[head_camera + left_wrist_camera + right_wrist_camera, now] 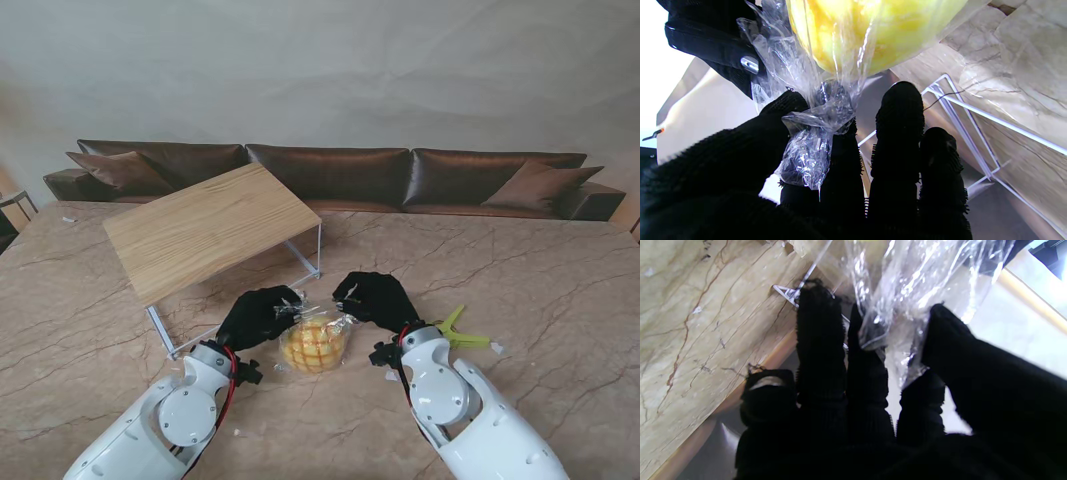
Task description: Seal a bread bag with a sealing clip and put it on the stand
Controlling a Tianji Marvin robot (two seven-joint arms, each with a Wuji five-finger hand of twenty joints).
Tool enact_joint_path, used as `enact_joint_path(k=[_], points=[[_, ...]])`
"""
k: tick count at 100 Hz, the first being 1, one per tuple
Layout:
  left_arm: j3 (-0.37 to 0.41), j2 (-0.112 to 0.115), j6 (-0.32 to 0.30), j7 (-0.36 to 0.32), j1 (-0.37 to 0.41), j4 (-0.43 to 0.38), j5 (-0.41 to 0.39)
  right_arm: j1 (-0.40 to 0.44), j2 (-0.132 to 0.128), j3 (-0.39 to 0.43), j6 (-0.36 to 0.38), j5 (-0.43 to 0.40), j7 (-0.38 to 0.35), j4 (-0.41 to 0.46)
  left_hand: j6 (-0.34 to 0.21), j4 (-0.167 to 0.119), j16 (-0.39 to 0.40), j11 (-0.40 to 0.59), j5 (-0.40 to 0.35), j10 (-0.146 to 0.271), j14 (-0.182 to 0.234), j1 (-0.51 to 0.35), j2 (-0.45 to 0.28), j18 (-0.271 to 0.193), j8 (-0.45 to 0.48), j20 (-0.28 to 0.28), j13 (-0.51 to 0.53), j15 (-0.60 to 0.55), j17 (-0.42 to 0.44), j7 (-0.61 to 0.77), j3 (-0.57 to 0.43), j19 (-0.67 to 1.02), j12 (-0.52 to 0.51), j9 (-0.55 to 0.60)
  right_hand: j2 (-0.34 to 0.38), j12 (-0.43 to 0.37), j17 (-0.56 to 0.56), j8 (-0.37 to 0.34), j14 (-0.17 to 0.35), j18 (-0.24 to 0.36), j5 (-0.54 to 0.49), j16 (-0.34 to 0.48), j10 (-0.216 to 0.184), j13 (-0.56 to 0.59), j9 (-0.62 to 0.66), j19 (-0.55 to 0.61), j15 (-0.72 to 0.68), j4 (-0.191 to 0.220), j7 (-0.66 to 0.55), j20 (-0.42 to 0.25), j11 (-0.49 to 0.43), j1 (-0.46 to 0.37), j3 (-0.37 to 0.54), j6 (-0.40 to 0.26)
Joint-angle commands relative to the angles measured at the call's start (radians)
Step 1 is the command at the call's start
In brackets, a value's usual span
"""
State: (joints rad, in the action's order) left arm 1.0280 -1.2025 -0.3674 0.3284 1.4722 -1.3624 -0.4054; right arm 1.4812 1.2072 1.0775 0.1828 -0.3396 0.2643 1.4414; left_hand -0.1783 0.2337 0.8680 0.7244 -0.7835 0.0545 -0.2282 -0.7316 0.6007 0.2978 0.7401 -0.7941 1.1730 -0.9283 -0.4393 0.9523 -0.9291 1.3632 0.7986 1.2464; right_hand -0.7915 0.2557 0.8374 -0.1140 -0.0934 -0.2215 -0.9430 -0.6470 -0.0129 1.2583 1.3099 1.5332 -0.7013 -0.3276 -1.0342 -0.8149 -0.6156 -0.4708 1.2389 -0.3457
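**Both hands gripping the neck of the bread bag**

Stand view: the bread bag (pixel 315 343), clear plastic around a yellow checkered bun, sits on the marble table (pixel 90 300) between the two arms, near the robot. The left hand (pixel 258 315) and the right hand (pixel 375 297), both in black gloves, meet at the far side of the bag, where its loose plastic opening lies. The green sealing clip (pixel 458 333) rests on the table just right of the right forearm, apart from the bag. The stand (pixel 210 230), a wooden top on a thin white wire frame, is on the left, just beyond the left hand.

Left wrist view: the left hand (pixel 813 156) pinches the gathered plastic neck (pixel 821 113) between thumb and fingers; the bun (pixel 870 30) lies close beyond.

Right wrist view: the right hand (pixel 893 383) clamps crumpled plastic (pixel 903 293) between thumb and fingers, the stand's wire frame (pixel 786 293) showing behind.
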Motion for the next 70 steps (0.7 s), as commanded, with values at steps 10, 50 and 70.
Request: enact_joint_path(k=[10, 50, 70], points=[[0.004, -0.002, 0.004, -0.006, -0.001, 0.009, 0.003, 0.018, -0.015, 0.033, -0.004, -0.009, -0.019, 0.03, -0.132, -0.013, 0.03, 0.124, -0.059, 0.116, 0.016, -0.045, -0.079, 0.008, 0.141, -0.028, 0.016, -0.028, 0.001, 0.098, -0.053, 0.045, 0.035, 0.02, -0.003, -0.047, 0.012, 0.046, 0.035, 0.02, -0.026, 0.042, -0.006, 0.035, 0.057, 0.028, 0.04, 0.017, -0.021, 0.028, 0.043, -0.072, 0.011, 0.004], [0.007, -0.002, 0.012, -0.009, -0.003, 0.011, 0.007, 0.112, -0.054, 0.165, -0.045, -0.126, -0.088, 0.148, -0.142, -0.009, 0.034, 0.128, -0.047, 0.12, 0.019, -0.046, -0.09, -0.003, 0.168, -0.029, 0.012, -0.023, 0.005, 0.089, -0.035, 0.041, 0.03, 0.013, -0.003, -0.046, -0.018, 0.062, 0.04, 0.027, -0.003, 0.058, -0.013, 0.017, 0.043, -0.017, 0.06, 0.02, -0.024, 0.061, 0.061, -0.075, 0.018, 0.009], [0.006, -0.005, 0.009, 0.001, -0.006, 0.014, 0.005, 0.178, -0.081, 0.267, -0.051, -0.19, -0.176, 0.22, -0.147, -0.008, 0.033, 0.12, -0.046, 0.116, 0.02, -0.044, -0.09, -0.006, 0.16, -0.029, 0.014, -0.019, 0.004, 0.079, -0.032, 0.043, 0.025, 0.015, 0.02, -0.005, -0.156, 0.033, 0.037, 0.02, 0.079, 0.057, -0.014, -0.077, -0.062, -0.155, 0.113, 0.007, 0.012, 0.106, 0.071, -0.031, 0.026, 0.032]])
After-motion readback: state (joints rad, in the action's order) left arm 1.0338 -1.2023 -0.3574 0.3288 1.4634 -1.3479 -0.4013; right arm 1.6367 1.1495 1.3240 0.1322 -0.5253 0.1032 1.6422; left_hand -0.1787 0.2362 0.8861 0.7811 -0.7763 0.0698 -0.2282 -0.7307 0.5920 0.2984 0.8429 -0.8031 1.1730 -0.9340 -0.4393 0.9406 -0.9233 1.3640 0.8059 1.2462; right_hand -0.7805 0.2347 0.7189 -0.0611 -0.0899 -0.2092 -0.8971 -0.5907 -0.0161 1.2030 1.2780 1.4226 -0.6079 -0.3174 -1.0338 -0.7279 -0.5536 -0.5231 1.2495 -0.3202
